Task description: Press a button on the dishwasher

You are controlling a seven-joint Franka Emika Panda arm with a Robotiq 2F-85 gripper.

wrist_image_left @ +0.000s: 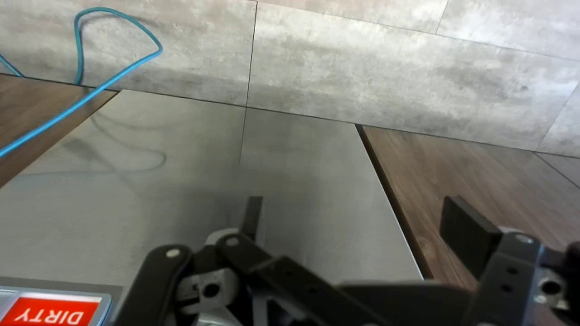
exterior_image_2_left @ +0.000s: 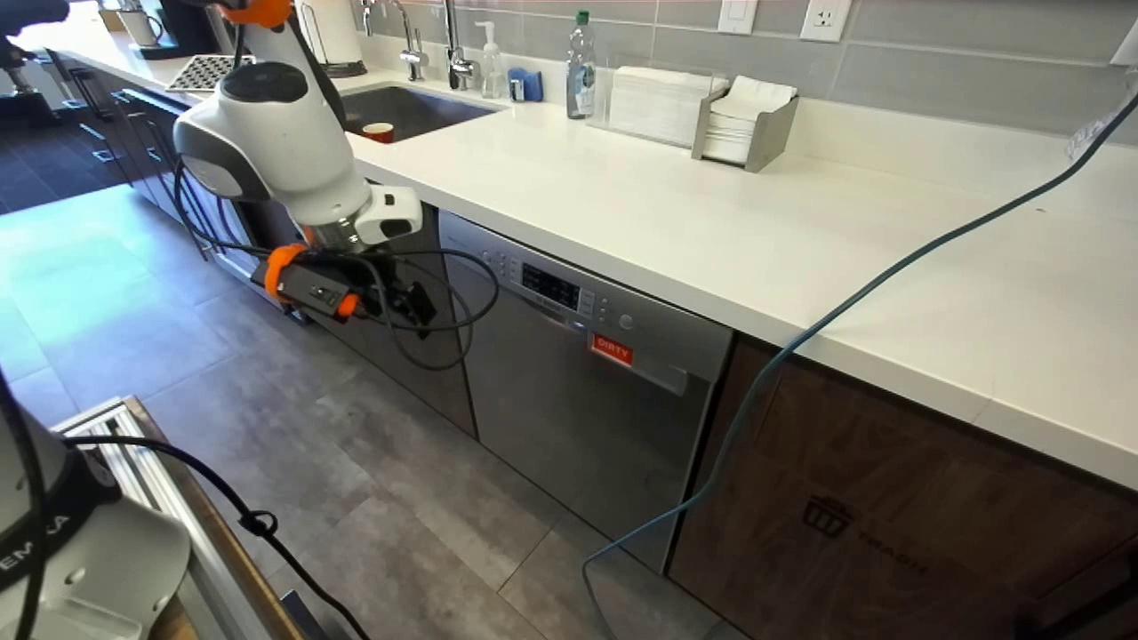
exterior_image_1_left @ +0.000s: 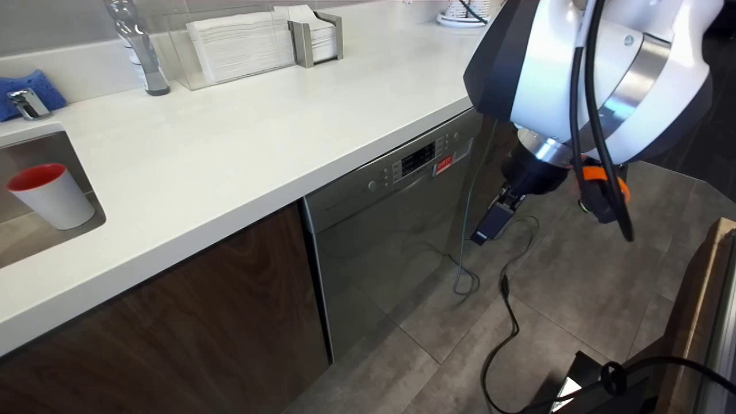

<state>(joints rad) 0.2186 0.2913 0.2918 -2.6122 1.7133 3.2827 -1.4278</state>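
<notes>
Standing at centre in an exterior view: one dishwasher (exterior_image_2_left: 573,422), steel-fronted, red DIRTY label (exterior_image_2_left: 612,349) attached, beneath a white counter (exterior_image_2_left: 756,236). Your gripper (wrist_image_left: 358,226), lower half of the wrist view: jaws spread wide.

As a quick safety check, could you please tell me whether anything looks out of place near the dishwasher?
A loose blue cable hangs near the dishwasher and loops on the floor, where it might snag; I see no spill or damage.
</notes>
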